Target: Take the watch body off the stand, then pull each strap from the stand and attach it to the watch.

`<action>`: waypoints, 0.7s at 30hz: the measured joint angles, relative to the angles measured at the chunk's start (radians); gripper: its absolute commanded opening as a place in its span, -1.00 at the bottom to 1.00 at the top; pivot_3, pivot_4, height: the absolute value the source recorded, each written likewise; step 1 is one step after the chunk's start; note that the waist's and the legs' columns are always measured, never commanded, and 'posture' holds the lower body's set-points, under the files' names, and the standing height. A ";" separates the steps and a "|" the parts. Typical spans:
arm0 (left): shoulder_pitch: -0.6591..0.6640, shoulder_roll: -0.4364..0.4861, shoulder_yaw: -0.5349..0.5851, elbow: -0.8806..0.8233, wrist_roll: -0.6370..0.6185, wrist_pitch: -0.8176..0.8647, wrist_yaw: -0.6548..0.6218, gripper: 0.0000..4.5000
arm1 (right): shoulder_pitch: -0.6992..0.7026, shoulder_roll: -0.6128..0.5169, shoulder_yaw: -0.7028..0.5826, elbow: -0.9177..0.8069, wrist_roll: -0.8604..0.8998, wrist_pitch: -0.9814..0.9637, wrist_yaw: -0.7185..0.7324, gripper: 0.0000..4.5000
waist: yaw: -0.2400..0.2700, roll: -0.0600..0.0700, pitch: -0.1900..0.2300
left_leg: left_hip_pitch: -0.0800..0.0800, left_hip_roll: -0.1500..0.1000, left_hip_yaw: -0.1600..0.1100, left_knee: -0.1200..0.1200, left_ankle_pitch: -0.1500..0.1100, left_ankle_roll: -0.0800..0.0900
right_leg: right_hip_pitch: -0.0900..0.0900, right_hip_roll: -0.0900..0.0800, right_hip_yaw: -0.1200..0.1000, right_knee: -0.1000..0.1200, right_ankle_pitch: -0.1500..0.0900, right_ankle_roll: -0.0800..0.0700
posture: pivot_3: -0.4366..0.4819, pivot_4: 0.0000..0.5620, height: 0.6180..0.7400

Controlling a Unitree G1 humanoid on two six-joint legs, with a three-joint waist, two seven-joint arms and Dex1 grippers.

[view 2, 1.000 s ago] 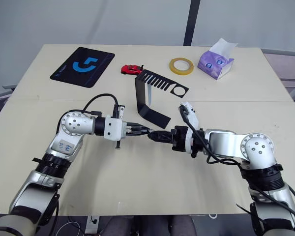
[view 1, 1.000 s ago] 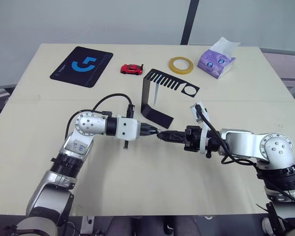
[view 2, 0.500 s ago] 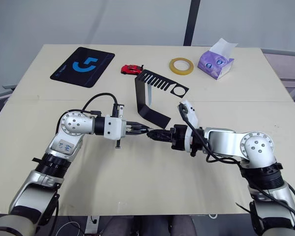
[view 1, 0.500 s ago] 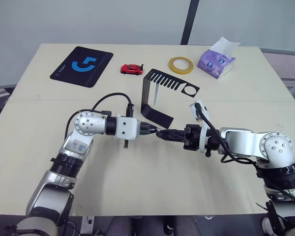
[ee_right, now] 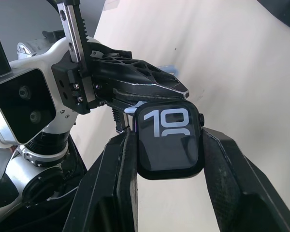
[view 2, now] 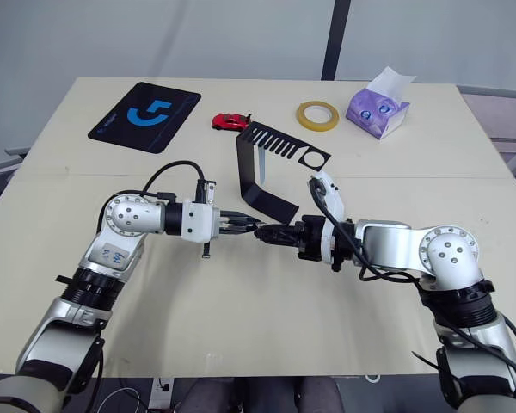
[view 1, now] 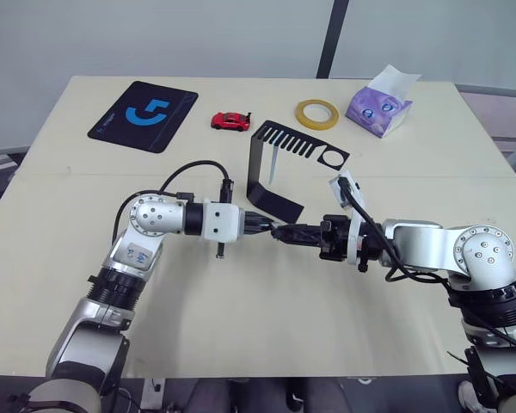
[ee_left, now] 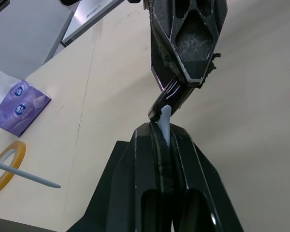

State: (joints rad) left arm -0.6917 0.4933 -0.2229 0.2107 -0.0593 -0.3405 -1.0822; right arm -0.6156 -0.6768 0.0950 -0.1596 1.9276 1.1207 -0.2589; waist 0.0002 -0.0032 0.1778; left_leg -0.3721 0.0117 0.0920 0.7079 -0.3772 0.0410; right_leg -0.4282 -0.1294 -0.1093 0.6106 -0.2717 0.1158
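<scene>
Watch assembly, first strap, mid-join. Table: pale top, both arms meeting tip to tip just in front of the stand's foot. Right gripper: clenched on the watch, one finger on each side edge, screen with pale marks facing its wrist camera, the case edge turned toward the other arm. Left gripper: fingers nearly closed, pinching a pale blue-grey strap between them, a short tip standing clear of the fingertips and touching or almost touching the watch's edge; whether it has entered the slot cannot be told. Stand: black bent bracket, upright behind the grippers, ring hole vacant; a second pale strap hangs from the comb. Handling note, as judgement: the strap end probably has to slide along the case slot rather than push straight in, so the tip should be kept square to the slot and the left arm eased sideways in small steps while the right holds the case still. The strap is flexible and the exposed tip is short, so it may buckle or slip back between the fingers if pressed hard. Background items, well apart at the far edge: mouse pad, red toy car, tape roll, tissue pack.
</scene>
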 measured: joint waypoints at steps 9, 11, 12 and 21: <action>0.000 -0.001 0.005 0.001 0.003 0.000 -0.002 -1.00 | -0.006 0.000 0.009 -0.001 0.000 -0.002 0.000 -0.32 | 0.000 0.000 0.000 | 0.000 0.000 0.000 0.000 0.000 0.000 | 0.000 0.000 0.000 0.000 0.000 0.000 | -0.05 -0.47 0.97; 0.000 -0.001 0.006 0.001 0.003 0.000 -0.002 -1.00 | -0.006 0.000 0.010 -0.003 0.000 -0.003 -0.001 -0.32 | 0.000 0.000 0.000 | 0.000 0.000 0.000 0.000 0.000 0.000 | 0.000 0.000 0.000 0.000 0.000 0.000 | -0.05 -0.47 0.97; 0.000 -0.001 0.006 0.001 0.004 0.000 -0.002 -1.00 | -0.006 0.000 0.010 -0.004 0.000 -0.003 -0.001 -0.32 | 0.000 0.000 0.000 | 0.000 0.000 0.000 0.000 0.000 0.000 | 0.000 0.000 0.000 0.000 0.000 0.000 | -0.05 -0.47 0.97; -0.002 -0.006 0.007 0.004 0.007 0.000 -0.002 -1.00 | -0.006 0.001 0.010 -0.010 0.000 -0.005 -0.003 -0.32 | 0.000 0.000 0.000 | 0.000 0.000 0.000 0.000 0.000 0.000 | 0.000 0.000 0.000 0.000 0.000 0.000 | -0.05 -0.47 0.97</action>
State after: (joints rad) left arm -0.6933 0.4878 -0.2161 0.2149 -0.0520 -0.3404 -1.0843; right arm -0.6217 -0.6759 0.1050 -0.1692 1.9277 1.1159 -0.2617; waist 0.0003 -0.0032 0.1778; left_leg -0.3721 0.0117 0.0919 0.7079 -0.3772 0.0411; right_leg -0.4281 -0.1296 -0.1096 0.6105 -0.2717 0.1158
